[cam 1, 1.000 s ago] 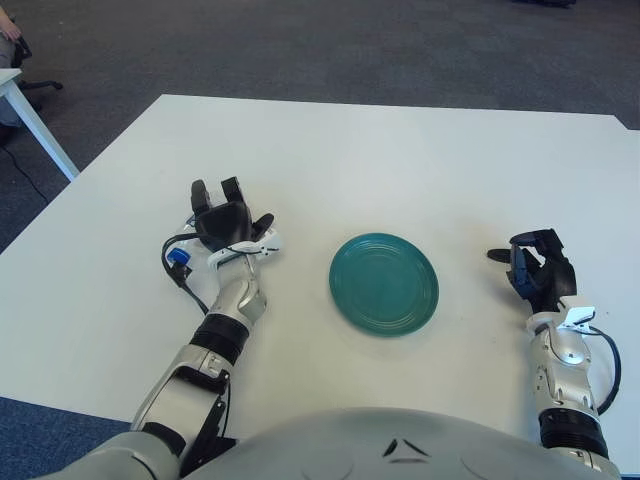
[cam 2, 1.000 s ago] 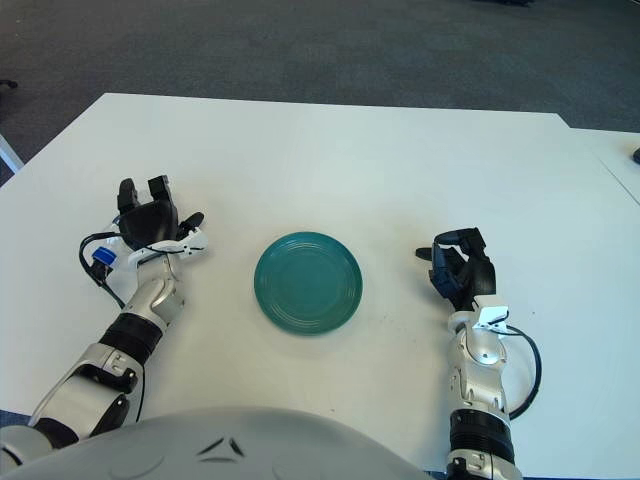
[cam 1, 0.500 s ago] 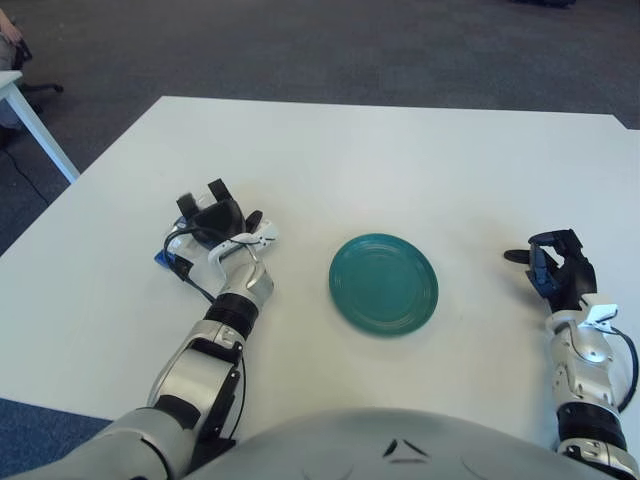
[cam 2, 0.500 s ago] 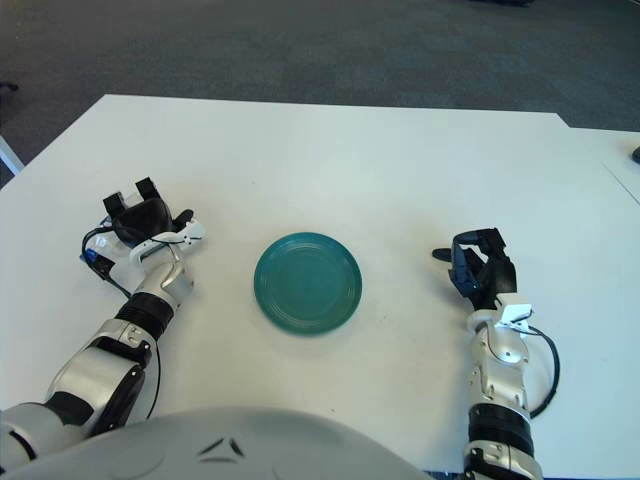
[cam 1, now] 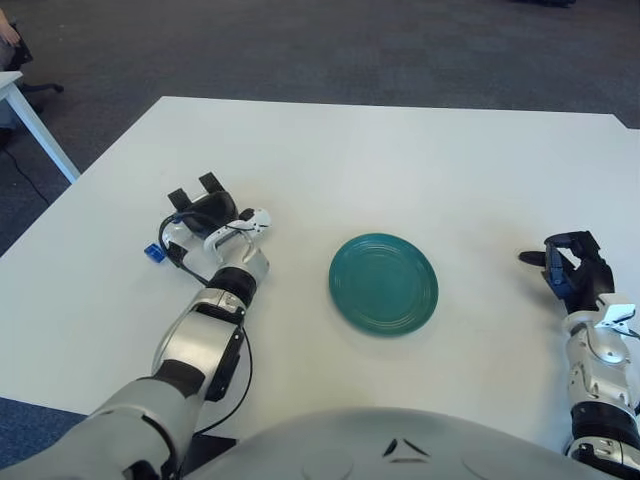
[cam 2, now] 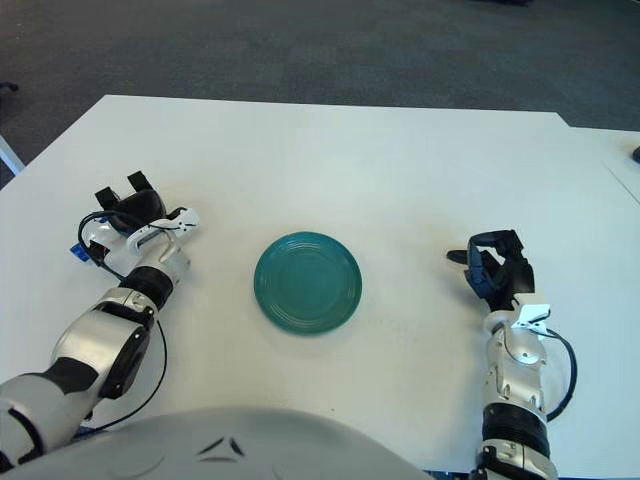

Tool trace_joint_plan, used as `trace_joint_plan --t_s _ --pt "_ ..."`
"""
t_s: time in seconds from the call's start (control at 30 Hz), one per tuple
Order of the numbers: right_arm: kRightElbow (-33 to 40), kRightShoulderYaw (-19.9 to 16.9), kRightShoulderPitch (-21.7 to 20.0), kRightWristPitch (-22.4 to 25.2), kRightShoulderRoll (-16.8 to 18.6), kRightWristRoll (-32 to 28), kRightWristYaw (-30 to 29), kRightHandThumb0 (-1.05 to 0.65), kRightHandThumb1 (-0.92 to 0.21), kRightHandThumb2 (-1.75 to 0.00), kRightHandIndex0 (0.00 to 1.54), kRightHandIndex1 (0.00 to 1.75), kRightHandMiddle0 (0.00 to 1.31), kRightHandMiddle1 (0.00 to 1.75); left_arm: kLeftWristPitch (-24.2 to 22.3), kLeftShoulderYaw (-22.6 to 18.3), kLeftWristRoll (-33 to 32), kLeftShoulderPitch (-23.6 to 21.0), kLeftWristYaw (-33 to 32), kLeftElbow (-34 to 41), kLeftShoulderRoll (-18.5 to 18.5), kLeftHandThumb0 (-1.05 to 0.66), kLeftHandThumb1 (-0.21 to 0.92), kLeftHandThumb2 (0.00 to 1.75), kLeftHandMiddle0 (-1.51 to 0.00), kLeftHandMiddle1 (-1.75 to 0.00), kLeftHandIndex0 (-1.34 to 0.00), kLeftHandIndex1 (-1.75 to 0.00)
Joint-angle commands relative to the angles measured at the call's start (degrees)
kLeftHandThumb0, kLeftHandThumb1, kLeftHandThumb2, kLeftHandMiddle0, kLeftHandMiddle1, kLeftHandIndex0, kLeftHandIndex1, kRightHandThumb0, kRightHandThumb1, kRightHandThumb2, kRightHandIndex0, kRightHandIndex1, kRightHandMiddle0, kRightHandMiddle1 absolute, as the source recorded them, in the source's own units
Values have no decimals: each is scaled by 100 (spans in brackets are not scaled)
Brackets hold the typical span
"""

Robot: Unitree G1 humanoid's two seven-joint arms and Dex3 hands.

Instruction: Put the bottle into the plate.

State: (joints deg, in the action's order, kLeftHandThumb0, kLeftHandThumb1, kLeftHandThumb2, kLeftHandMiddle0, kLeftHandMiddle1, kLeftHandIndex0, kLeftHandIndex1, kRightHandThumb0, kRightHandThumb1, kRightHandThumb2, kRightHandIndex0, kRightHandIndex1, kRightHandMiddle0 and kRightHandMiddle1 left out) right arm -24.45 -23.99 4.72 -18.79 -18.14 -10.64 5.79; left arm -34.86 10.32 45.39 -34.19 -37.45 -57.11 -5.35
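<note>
My left robot hand point(cam 1: 205, 215) is curled over something blue, likely the bottle point(cam 1: 153, 252), can't tell if gripped; I'd firm up before carrying to plate point(cam 1: 384, 283); right robot hand point(cam 1: 575, 275) idle, partly open

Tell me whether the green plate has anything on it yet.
Empty. The plate shows only its bare green surface, with no bottle on it. The left hand is off to its left, the right hand off to its right.

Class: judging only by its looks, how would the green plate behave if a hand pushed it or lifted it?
The plate looks rigid, so it probably keeps its shape. It lies flat and shallow on the smooth table, so a push would likely slide it. Its low rim may be awkward to grip.
</note>
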Motion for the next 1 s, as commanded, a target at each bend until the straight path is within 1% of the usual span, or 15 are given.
trace_joint_plan --t_s 0.0,0.03,0.07,0.13,0.17,0.2,0.23,0.33,0.4,0.43,0.5,0.57,0.73,0.87,0.97 --pt "-221 -152 87 130 -91 -45 -85 -35 -92 -51 54 100 20 174 268 -30 -551 450 252 -432 261 -16 34 121 -71 -175 -50 -158" --pt "197 -201 179 303 -117 -80 -120 -35 -92 -50 54 101 21 173 354 -62 -587 468 154 -382 298 -11 29 128 -71 -175 -51 -159" --pt "510 -238 247 435 -138 -107 -145 -35 -92 -50 54 101 22 172 417 -86 -613 477 79 -351 327 -9 27 132 -72 -175 -51 -160" --pt "542 -318 247 446 -188 -154 -106 -35 -92 -48 53 102 24 170 396 -95 -641 493 -34 -160 412 -4 22 140 -73 -175 -51 -163" --pt "396 -350 197 383 -182 -178 -81 -35 -92 -47 53 102 24 169 376 -94 -660 519 -77 18 453 -3 21 141 -74 -175 -51 -163" --pt "307 -376 162 351 -176 -194 -63 -35 -92 -47 53 102 25 169 364 -89 -682 537 -109 140 482 -2 19 141 -78 -164 -51 -167" --pt "286 -411 135 350 -161 -243 -43 -35 -92 -46 53 102 25 168 448 -115 -743 575 -131 258 489 -2 17 142 -81 -157 -52 -170" --pt "242 -468 80 350 -152 -340 10 -35 -92 -46 50 100 26 168 616 -148 -846 656 -147 433 481 -1 12 140 -90 -131 -62 -173" --pt "197 -487 43 346 -151 -387 46 -35 -92 -46 50 100 26 167 699 -139 -879 699 -148 513 470 -1 11 140 -92 -124 -65 -174" --pt "167 -505 12 346 -142 -434 73 -35 -92 -46 49 99 27 167 780 -120 -891 747 -132 611 453 0 10 146 -83 -142 -66 -174" --pt "111 -526 -35 343 -136 -495 102 -35 -92 -46 49 99 27 167 884 -84 -905 812 -108 748 432 0 10 152 -75 -157 -66 -174" --pt "84 -531 -56 344 -131 -517 95 -35 -92 -45 49 99 27 167 930 -52 -896 868 -78 867 421 0 11 152 -70 -165 -65 -175" --pt "-9 -532 -116 307 -103 -482 19 -35 -92 -45 51 99 27 167 885 56 -829 1034 9 1310 445 0 28 135 -53 -171 -53 -175" --pt "2 -508 -130 278 -67 -401 -100 -35 -92 -45 51 99 27 167 969 212 -754 1142 44 1491 399 0 29 134 -52 -171 -52 -175" --pt "90 -487 -112 308 -47 -370 -179 -35 -90 -49 51 99 28 167 912 349 -675 1234 98 1721 385 0 28 135 -53 -171 -53 -175"
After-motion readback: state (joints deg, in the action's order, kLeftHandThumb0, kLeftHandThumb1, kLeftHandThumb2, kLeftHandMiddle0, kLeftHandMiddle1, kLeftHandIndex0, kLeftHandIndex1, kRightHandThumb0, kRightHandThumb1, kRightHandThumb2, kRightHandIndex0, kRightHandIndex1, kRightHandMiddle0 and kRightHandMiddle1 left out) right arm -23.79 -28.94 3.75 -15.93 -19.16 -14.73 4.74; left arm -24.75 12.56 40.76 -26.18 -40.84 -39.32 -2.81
